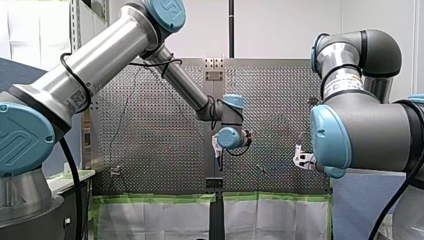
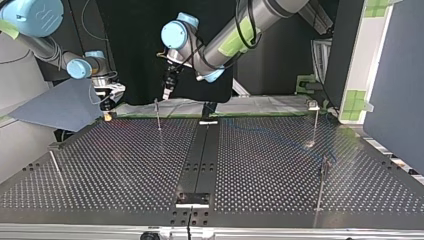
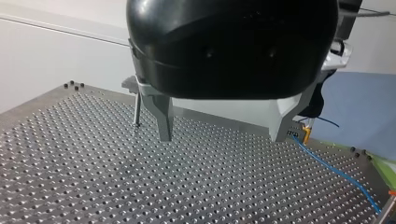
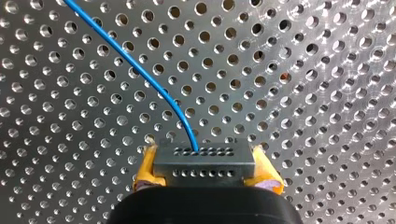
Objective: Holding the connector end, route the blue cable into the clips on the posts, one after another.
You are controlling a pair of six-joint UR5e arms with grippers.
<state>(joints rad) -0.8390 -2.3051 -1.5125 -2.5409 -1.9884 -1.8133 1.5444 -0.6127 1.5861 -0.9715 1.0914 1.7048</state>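
When scanning the top view from its left, meet first a leaning post (image 2: 56, 170) at 8 o'clock of the table (image 2: 125, 160), nothing blue on it as far as visible. Next, at 10 o'clock by the far edge, find my right gripper (image 2: 107, 114) hanging low. Checked in right wrist view: yellow pads (image 4: 145, 168) clenched on the connector (image 4: 204, 161), one on each short side, as demanded by the task. See blue cable (image 4: 135, 70) leaving the connector's face and bowing away ahead of the gripper, slack, close over the perforations. Held by the end, probably to leave the free length trailing for steering into clips. Moving right, at 11 o'clock, note thin post (image 2: 158, 116) just inside the far edge. Above it, toward 12 o'clock, find my left gripper (image 2: 166, 94), pointing down, off the plate. Left wrist view: metal fingers (image 3: 163, 116) released and spread wide, nothing between. Likely held high and clear so as not to snag the run, ready to help if needed. Same view: cable running from beside the far finger to a near post (image 3: 389, 207); cannot tell whether caught on it. Further right in top view: tall post (image 2: 316, 122) at 2 o'clock, seemingly without cable, too thin to be sure; front post at 4 o'clock, blue cable running to its top. Judged early in the routing.
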